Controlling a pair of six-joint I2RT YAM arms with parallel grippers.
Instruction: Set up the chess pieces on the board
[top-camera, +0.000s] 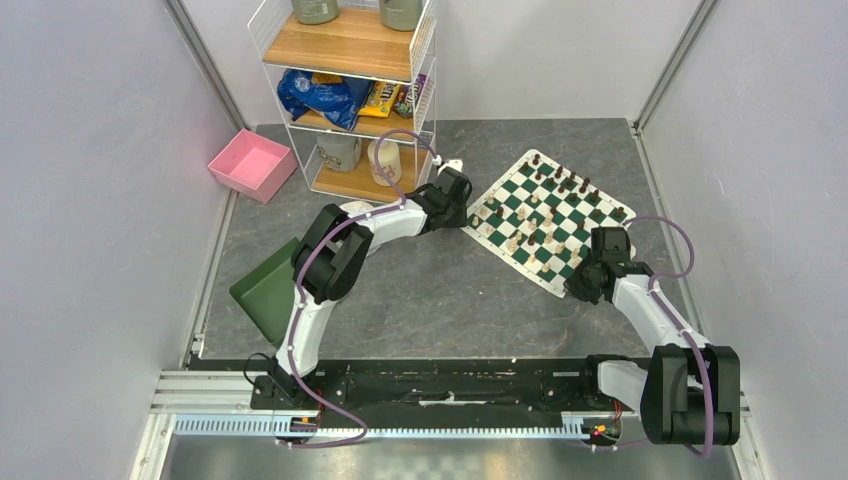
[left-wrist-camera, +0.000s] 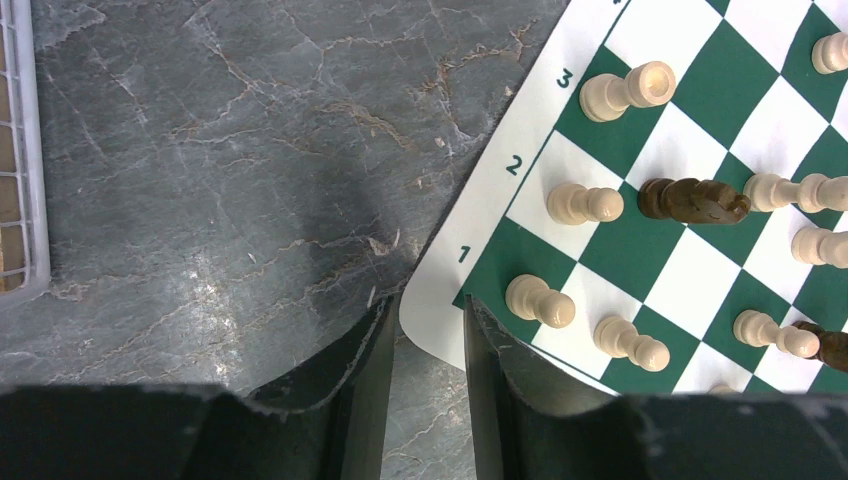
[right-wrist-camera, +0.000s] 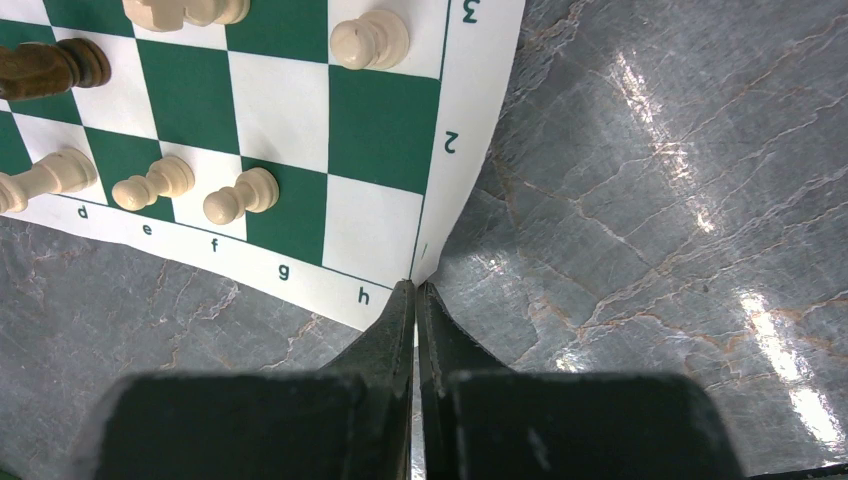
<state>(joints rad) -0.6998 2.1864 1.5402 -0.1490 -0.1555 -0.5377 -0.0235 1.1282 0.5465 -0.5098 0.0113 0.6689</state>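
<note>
on the grey table (top-camera: 430, 290), off to the right side, lies the board (left-wrist-camera: 478, 215), turned like a diamond. it is a thin, floppy mat. i think it weighs next to nothing and will bend or slide if you tug it. the best place to hold it is a corner or the white edge.

the chess pieces (left-wrist-camera: 585, 203) on it are tiny, light and smooth. cream ones and dark brown ones (left-wrist-camera: 695, 200) are mixed up on the squares. a sharp pull on the mat could tip them or make them roll.

the right gripper (right-wrist-camera: 415, 295) is squeezed tight at the corner by the letter h, and it looks to be pinching the mat there. the left gripper (left-wrist-camera: 428, 320) is at the corner by the number 1. its jaws are apart with the mat's corner in the gap, and it is not gripping anything yet.
</note>
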